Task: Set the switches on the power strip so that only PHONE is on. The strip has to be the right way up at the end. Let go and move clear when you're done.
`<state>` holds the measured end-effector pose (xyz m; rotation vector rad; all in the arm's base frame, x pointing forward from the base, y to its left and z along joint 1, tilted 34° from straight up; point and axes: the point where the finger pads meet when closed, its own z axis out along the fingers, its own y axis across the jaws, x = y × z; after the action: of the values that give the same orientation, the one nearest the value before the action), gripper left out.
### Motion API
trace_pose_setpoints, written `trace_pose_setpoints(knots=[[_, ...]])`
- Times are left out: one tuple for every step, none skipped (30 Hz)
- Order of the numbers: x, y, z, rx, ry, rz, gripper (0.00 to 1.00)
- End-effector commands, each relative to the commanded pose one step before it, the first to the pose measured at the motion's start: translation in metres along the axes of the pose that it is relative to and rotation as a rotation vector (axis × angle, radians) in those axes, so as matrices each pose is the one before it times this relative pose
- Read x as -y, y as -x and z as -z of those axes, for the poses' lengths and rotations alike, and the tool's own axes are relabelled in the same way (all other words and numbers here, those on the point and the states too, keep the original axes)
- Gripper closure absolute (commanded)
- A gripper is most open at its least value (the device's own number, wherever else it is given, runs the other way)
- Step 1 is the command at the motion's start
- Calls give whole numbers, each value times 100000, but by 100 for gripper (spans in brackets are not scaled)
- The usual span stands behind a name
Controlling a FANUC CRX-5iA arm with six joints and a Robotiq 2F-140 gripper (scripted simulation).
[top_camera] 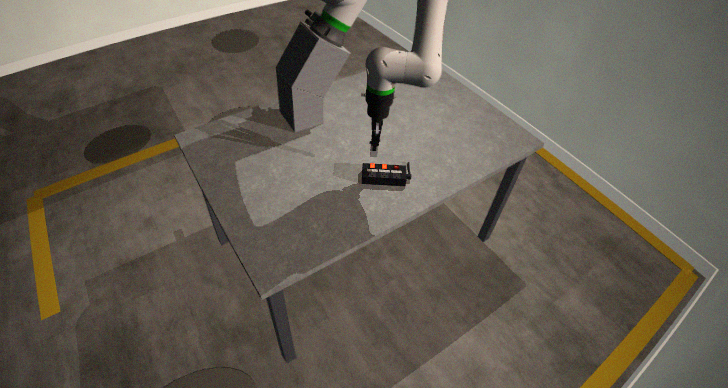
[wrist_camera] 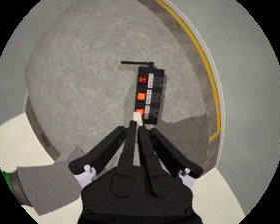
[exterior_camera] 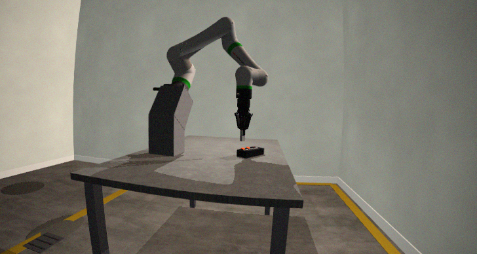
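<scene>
A black power strip (top_camera: 386,173) lies flat on the grey table, switches facing up. Two of its switches at the left end glow orange, and a small red light shows toward the right end. It also shows in the exterior view (exterior_camera: 249,151) and in the wrist view (wrist_camera: 149,92). My gripper (top_camera: 374,151) is shut and empty, pointing straight down. It hangs a little above the table, over the strip's left end. In the exterior view my gripper (exterior_camera: 242,137) is clearly above the strip, apart from it. In the wrist view the fingertips (wrist_camera: 138,119) sit at the strip's near end.
The robot's dark pedestal (top_camera: 305,79) stands at the back of the table. The table edge (top_camera: 489,176) runs in front of the strip. Yellow floor lines ring the cell.
</scene>
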<state>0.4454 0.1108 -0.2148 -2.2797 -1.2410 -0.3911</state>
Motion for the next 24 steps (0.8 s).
trace_pose_setpoints(knots=[[-25,6,-380,4,42,-2,100],[0,0,-122,0,0,0,100],[0,0,-126,1,0,0,100],[0,0,-129,0,0,0,100],[0,0,-132,0,0,0,100],[0,0,0,0,0,0,100],[0,0,0,0,0,0,100],[0,0,-134,0,0,0,100],[0,1,-136,1,0,0,100],[0,0,-137,-1,0,0,100],[0,0,-137,0,0,0,100],[0,0,-137,0,0,0,100],[0,0,-136,0,0,0,100],[0,0,-135,-1,0,0,100],[0,0,-133,0,0,0,100],[0,1,-131,1,0,0,100],[0,0,-127,0,0,0,100],[0,0,-124,0,0,0,100],[0,0,-120,0,0,0,100],[0,0,-115,1,0,0,100],[0,0,-110,0,0,0,100],[0,0,-104,0,0,0,100],[0,0,0,0,0,0,100],[0,0,0,0,0,0,100]])
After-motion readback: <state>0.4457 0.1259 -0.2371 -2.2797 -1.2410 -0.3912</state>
